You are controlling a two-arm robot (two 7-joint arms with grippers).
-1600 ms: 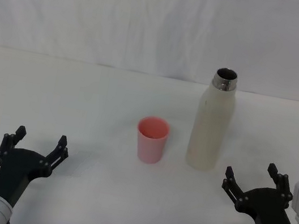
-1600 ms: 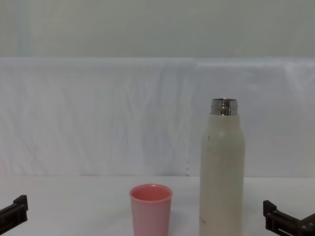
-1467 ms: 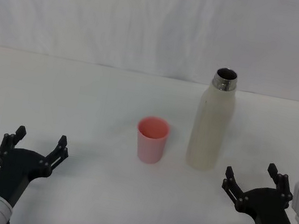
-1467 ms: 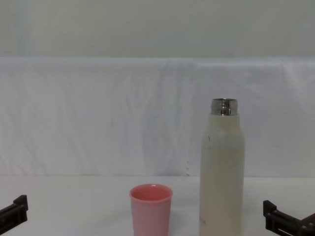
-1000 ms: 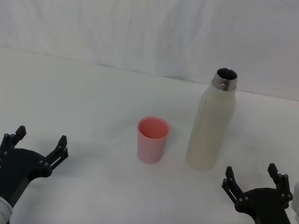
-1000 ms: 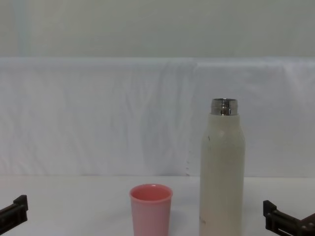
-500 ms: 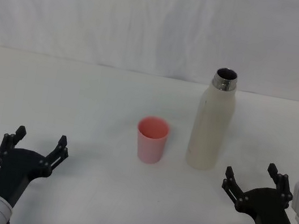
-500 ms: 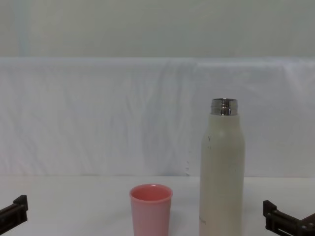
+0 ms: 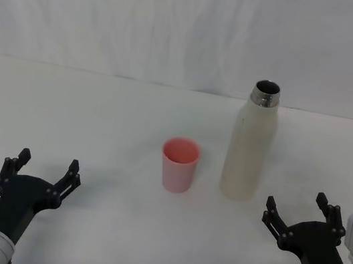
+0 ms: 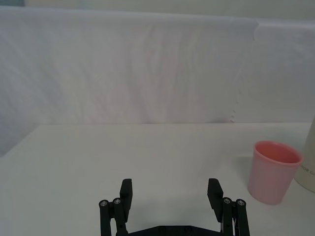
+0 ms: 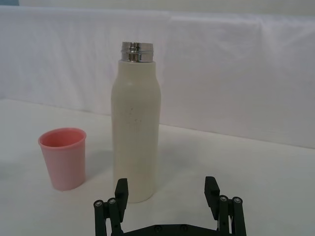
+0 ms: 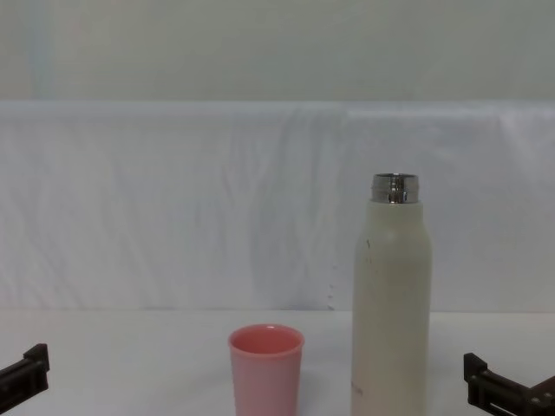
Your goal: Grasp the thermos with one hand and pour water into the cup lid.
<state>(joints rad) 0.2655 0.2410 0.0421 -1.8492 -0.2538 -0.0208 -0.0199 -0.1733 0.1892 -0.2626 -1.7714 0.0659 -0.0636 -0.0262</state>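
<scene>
The cream-white thermos [image 9: 250, 144] stands upright right of the table's middle, its steel neck uncapped; it also rises tall in the chest view [image 12: 391, 299] and the right wrist view [image 11: 135, 123]. The pink cup lid [image 9: 179, 165] stands upright just to its left, mouth up, apart from the bottle [image 12: 265, 370] [image 11: 64, 157] [image 10: 273, 171]. My right gripper [image 9: 299, 210] waits open at the near right, a short way in front of the thermos [image 11: 168, 189]. My left gripper [image 9: 47, 168] rests open at the near left, well away from both [image 10: 170, 192].
A white cloth covers the table [image 9: 98, 112] and hangs as a backdrop [image 9: 181, 24] behind it. Bare tabletop lies between the grippers and the two objects.
</scene>
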